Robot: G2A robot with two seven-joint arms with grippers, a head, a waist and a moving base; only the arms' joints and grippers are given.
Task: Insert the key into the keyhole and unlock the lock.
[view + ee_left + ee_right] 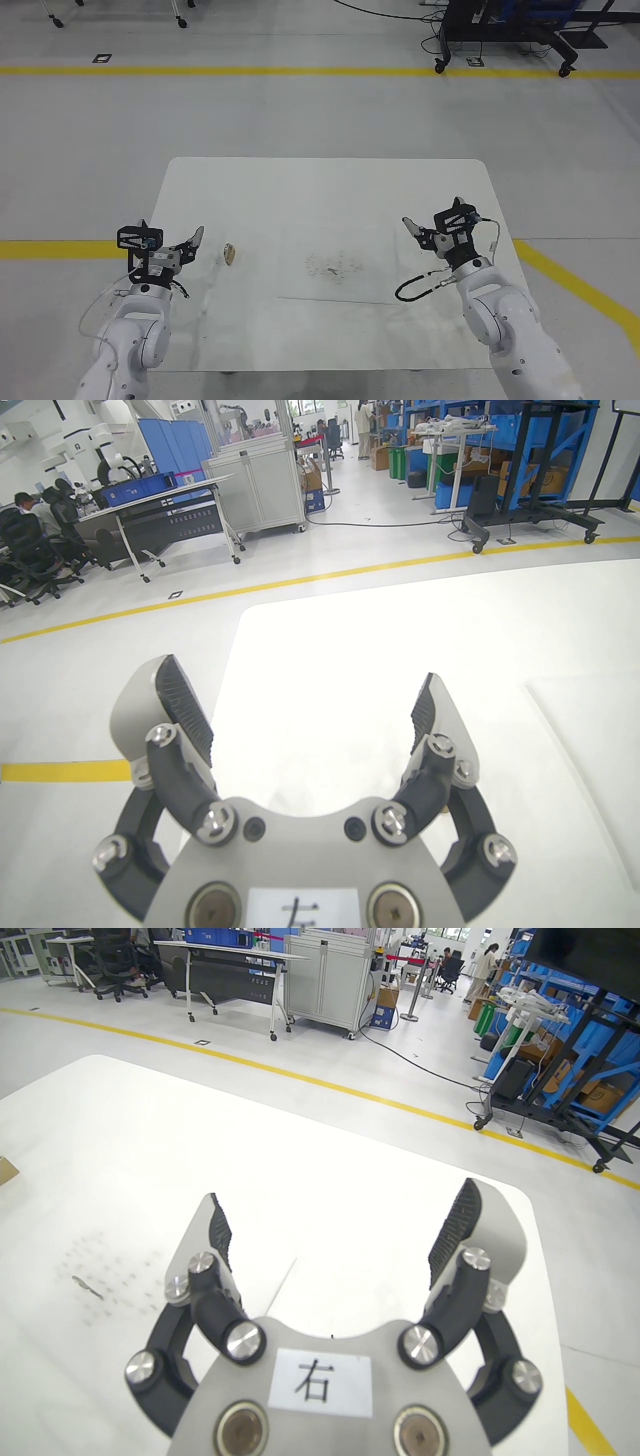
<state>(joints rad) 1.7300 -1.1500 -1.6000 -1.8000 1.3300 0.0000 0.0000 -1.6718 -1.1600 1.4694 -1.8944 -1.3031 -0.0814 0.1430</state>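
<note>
We find a white label [320,1380] bearing one dark character on each pincer's base. The left pincer [300,680] and right pincer [341,1193] hang over the white worktop [330,200], fingers spread apart. A small tan block [229,254] — the lock, as far as we can tell — lies just beside the left pincer. The key [87,1287], slim and grey, lies among grey scuffs [340,262] mid-worktop, between the pincers.
</note>
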